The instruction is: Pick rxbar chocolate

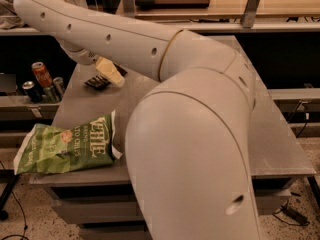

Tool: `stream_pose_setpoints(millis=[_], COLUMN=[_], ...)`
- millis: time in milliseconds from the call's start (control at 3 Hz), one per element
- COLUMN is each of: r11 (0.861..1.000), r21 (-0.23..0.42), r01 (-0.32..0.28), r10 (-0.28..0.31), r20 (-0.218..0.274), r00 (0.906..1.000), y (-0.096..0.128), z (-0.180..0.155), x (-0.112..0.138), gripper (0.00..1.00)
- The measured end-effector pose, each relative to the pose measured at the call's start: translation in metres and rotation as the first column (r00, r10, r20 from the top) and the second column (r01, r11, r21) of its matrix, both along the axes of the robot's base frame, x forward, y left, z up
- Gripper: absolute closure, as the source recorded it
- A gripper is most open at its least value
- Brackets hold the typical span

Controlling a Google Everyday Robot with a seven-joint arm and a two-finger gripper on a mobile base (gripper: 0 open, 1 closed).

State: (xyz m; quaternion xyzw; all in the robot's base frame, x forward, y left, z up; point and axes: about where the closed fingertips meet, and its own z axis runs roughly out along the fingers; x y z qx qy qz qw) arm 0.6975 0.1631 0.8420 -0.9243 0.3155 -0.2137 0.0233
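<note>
My gripper [112, 74], wide open, sits at the rxbar chocolate [96, 82] on a grey metal table [280, 144]; an "ETTLE"-lettered chip bag [65, 146] lies nearer the camera.
</note>
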Motion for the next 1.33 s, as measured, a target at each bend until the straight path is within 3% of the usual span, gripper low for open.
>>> stream_pose_setpoints(millis=[667, 1000, 1333], r11=[0.999, 0.999, 0.999], r21=[-0.039, -0.044, -0.038], r01=[0.0, 0.005, 0.013], r10=[-0.001, -0.006, -0.014], r20=[-0.021, -0.026, -0.044], r00=[0.9998, 0.9996, 0.9989], y=[-0.0014, -0.0032, -0.0061], z=[-0.0115, -0.0131, -0.014], x=[0.0058, 0.0086, 0.0106], gripper=[0.0, 0.17, 0.47])
